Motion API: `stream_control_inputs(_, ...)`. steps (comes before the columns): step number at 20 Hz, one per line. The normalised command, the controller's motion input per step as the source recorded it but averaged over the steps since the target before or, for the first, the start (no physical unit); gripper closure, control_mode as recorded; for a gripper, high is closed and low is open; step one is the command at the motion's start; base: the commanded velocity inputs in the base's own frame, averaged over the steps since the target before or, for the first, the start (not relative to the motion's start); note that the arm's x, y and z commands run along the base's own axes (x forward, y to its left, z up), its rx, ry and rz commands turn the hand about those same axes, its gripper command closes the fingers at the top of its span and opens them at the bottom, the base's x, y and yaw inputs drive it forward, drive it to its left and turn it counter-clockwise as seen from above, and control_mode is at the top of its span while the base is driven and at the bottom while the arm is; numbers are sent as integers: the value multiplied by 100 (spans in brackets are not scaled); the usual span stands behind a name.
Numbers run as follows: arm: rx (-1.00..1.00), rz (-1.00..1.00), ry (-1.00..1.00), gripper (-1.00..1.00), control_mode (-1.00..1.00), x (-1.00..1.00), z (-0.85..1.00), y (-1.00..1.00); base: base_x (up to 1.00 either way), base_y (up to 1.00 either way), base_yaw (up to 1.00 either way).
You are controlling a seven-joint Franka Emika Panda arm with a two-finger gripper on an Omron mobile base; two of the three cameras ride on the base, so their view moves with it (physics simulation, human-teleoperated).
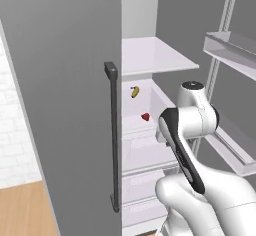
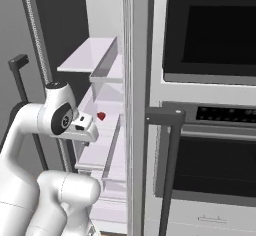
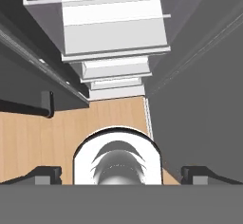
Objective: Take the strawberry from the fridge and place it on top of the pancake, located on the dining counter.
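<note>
The fridge (image 1: 60,80) stands with its right door swung open and its left door shut. On a white middle shelf lies the small dark-red strawberry (image 1: 145,116), also seen past the door edge as the strawberry (image 2: 101,115). My arm is folded in front of the open compartment, its hand above and in front of the berry's shelf. My gripper (image 3: 123,174) points down at the fridge's lower drawers (image 3: 114,71) and the wooden floor. It is open, its fingertips (image 3: 45,173) wide apart with nothing between them. The pancake and the dining counter are out of view.
A small yellow banana-like item (image 1: 134,91) lies further back on the same shelf. The open door's racks (image 1: 232,50) hang at the right. A dark bar handle (image 1: 114,135) runs down the shut door. A built-in oven (image 2: 210,55) with a bar handle (image 2: 165,116) stands right of the fridge.
</note>
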Motion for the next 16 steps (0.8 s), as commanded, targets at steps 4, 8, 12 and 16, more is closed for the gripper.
stream_control_inputs(4, 0, 0, 0, -100, 100, 0, 0, 0, 42, 0, 0)
stream_control_inputs(8, 0, 0, 0, -100, 100, 0, 0, 0, 45, -9, 2)
stream_control_inputs(12, 0, 0, 0, -100, 100, 0, 0, 0, 35, -8, 2)
stream_control_inputs(16, 0, 0, 0, -100, 100, 0, 0, 0, 16, -8, 2)
